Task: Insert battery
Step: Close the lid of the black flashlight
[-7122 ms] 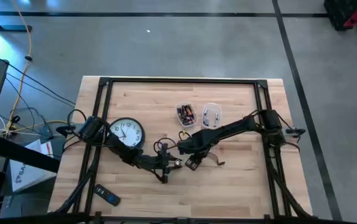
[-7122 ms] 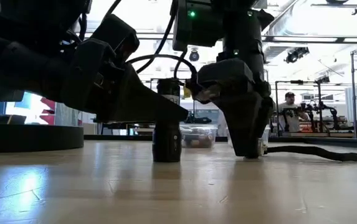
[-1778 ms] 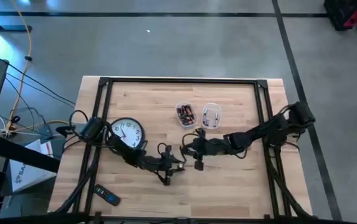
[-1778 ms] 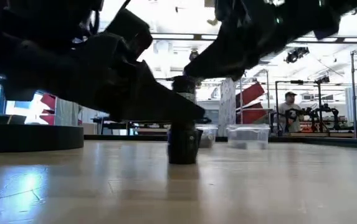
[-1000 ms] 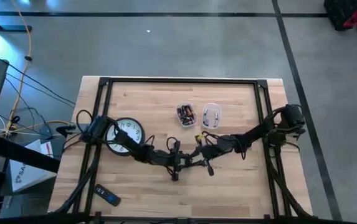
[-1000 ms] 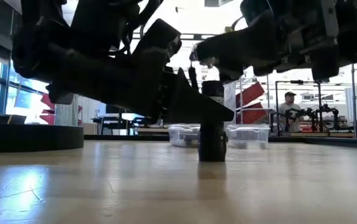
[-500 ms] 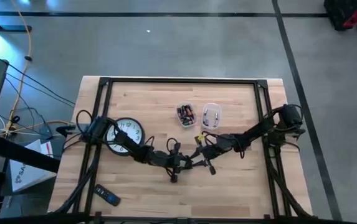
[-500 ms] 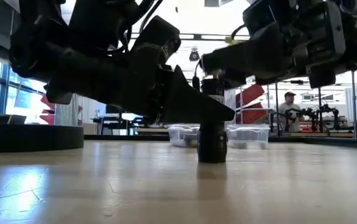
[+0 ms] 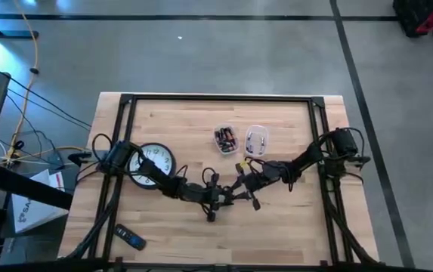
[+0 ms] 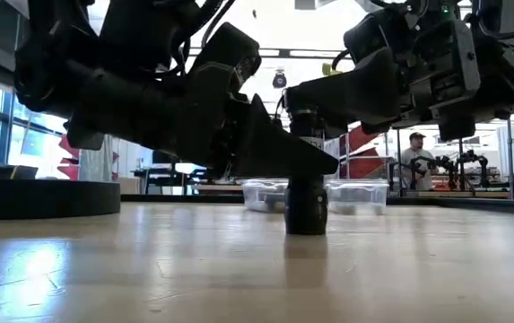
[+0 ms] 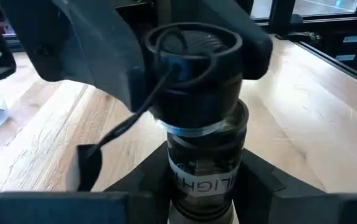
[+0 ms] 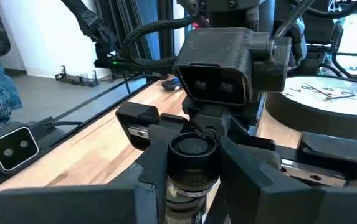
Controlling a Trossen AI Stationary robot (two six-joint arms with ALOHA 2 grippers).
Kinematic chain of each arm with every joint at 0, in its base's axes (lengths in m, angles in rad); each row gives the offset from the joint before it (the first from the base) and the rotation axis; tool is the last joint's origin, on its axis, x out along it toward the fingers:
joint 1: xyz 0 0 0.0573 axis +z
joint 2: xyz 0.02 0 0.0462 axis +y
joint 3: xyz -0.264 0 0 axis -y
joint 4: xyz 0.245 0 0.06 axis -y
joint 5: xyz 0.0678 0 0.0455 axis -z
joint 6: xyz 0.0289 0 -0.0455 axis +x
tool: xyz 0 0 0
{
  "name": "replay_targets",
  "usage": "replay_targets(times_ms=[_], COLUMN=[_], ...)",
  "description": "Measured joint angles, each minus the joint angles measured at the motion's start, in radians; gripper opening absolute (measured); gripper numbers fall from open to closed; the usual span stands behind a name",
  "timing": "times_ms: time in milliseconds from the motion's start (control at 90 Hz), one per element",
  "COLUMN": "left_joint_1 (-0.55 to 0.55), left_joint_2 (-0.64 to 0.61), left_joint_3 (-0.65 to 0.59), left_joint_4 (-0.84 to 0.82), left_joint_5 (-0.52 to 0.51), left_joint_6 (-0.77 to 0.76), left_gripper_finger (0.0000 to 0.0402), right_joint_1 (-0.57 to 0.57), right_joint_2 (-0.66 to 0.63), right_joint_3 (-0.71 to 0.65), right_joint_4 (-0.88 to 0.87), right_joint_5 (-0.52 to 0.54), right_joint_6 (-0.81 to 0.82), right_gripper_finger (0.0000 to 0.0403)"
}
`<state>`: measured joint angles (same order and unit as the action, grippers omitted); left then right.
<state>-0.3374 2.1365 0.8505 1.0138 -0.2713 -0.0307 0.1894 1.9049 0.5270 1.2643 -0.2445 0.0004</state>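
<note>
High view: batteries are sitting in two clear tubs (image 9: 225, 139) at twelve o'clock.
My left gripper (image 10: 303, 166) and right gripper (image 10: 303, 106) are pinching the upright flashlight (image 10: 306, 199).

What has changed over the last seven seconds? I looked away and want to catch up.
The left gripper slid the upright flashlight rightward across the table. The right gripper lifted off the table, swung out, then returned, and its jaws now close on the flashlight's cap. The clock, both containers and the remote stayed put.
</note>
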Motion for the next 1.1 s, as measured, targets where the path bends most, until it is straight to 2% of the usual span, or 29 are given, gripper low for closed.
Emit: replay_targets(times_ms=[400,778,1100], left_joint_1=[0.0,0.0,0.0], left_joint_2=[0.0,0.0,0.0], left_joint_3=[0.0,-0.002,-0.002], left_joint_4=[0.0,0.02,0.031], left_joint_5=[-0.01,-0.012,-0.015], left_joint_6=[0.0,0.028,0.042], left_gripper_finger=[0.0104,0.0104,0.0104], right_joint_1=[0.02,0.019,-0.016], right_joint_2=[0.0,0.016,0.05], right_joint_3=[-0.001,-0.001,-0.007], right_joint_4=[-0.01,0.003,0.052], right_joint_5=[-0.003,0.008,-0.063], right_joint_6=[0.017,-0.037,-0.038], right_gripper_finger=[0.0083,0.0083,0.0083])
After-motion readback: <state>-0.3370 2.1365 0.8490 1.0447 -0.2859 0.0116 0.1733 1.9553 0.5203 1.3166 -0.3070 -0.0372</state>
